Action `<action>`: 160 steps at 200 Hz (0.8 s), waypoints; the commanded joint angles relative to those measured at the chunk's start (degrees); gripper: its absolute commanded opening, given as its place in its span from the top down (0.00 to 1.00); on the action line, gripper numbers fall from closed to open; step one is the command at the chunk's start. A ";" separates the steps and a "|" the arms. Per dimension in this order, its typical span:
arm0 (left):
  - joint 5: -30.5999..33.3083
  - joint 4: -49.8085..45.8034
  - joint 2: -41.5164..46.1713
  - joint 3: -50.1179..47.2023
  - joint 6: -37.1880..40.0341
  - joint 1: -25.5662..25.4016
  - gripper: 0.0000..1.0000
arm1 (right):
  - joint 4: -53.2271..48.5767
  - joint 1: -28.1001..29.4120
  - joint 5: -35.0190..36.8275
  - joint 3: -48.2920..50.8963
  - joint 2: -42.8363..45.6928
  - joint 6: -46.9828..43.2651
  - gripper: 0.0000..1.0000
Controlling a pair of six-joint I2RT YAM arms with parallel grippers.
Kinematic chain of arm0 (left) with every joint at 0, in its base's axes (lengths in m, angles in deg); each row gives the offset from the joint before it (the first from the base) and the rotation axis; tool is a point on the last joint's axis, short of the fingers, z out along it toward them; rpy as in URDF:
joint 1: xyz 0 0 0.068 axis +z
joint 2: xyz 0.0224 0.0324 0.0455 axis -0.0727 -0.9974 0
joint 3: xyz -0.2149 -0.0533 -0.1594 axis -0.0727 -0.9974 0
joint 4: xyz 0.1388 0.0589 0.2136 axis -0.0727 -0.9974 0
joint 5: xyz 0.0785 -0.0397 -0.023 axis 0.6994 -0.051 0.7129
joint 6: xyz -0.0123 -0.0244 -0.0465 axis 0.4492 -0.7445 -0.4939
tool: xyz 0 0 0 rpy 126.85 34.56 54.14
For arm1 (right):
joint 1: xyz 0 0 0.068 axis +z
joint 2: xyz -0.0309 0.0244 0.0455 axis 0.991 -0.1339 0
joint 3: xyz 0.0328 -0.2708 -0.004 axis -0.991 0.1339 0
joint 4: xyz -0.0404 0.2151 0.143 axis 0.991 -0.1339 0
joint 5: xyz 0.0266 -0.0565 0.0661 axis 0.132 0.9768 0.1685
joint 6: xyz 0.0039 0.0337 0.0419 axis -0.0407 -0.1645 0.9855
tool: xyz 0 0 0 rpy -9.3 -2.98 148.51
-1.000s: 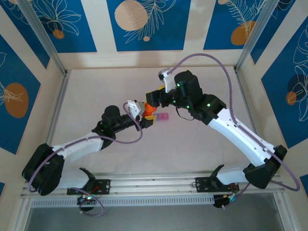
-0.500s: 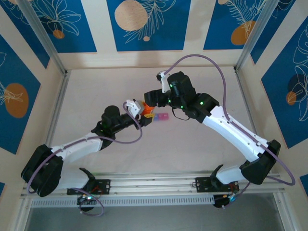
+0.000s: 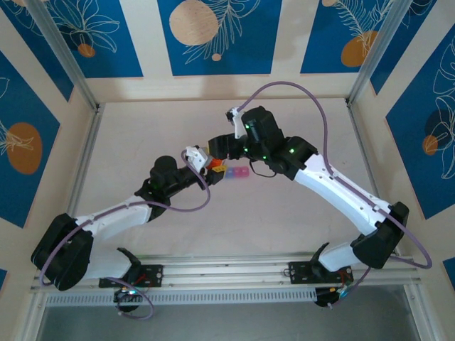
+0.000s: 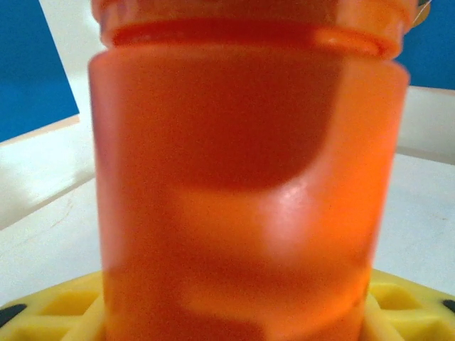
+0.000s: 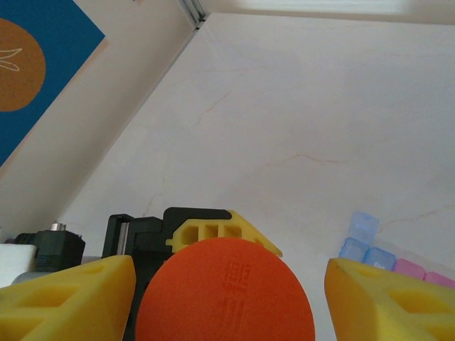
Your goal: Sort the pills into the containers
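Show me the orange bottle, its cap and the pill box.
orange bottle (image 4: 249, 185): left wrist view, middle of its side.
cap (image 5: 224, 295): right wrist view, centre of its top.
pill box (image 5: 379, 258): right wrist view, a blue section.

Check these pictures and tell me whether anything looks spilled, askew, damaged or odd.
Nothing stands out. The left gripper holds the orange bottle, its cap on; the right gripper stands open, a finger either side of the cap. The pill box lies flat on the table, and no pills are seen spilled there.
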 commanded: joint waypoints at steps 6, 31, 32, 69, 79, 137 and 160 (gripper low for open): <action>0.54 1.33 1.47 -0.28 0.53 0.19 1.00 | -0.79 0.45 -0.79 -1.53 -0.80 0.35 0.33; 0.75 1.68 1.65 -0.63 0.45 0.19 1.00 | -0.86 0.63 -0.71 -1.19 -0.51 -0.45 0.43; 0.73 1.68 1.71 -0.62 0.45 0.21 1.00 | -0.82 0.65 -0.74 -1.17 -0.48 -0.51 0.43; 0.41 3.00 2.28 -1.12 -0.21 0.32 1.00 | 0.24 0.54 -5.79 1.33 0.86 -4.60 0.54; -0.87 3.29 2.58 -1.21 -0.26 0.40 1.00 | 1.41 0.30 -9.11 2.85 1.67 -7.63 0.54; -19.97 7.34 2.23 -1.24 -1.78 1.46 1.00 | -0.44 -7.88 -35.32 8.25 7.79 -33.18 0.59; -27.07 8.60 1.47 -0.70 -3.29 1.46 1.00 | -8.74 -9.28 -39.90 7.82 7.63 -47.43 0.57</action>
